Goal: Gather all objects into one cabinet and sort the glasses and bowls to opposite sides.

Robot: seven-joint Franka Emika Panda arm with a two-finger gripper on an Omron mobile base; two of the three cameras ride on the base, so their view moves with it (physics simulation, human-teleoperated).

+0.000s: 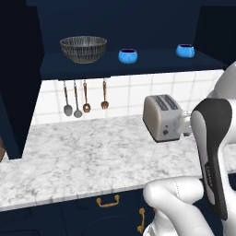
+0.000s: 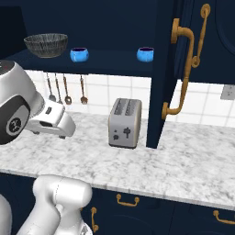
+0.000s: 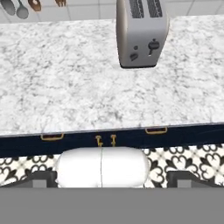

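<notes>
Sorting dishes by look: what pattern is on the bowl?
Fine dark-and-light grey stripes on the bowl, clearest in the left base view.

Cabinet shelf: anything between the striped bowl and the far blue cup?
Yes. In the left base view, another blue cup sits between the striped bowl and the far blue cup, nearer the bowl.

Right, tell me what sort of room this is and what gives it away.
A home kitchen, though a rendered one. A toaster stands on a marble counter before a white tiled wall, ladles and spoons hang under a dark blue wall cabinet, and its shelf holds a striped bowl and two blue cups.
</notes>
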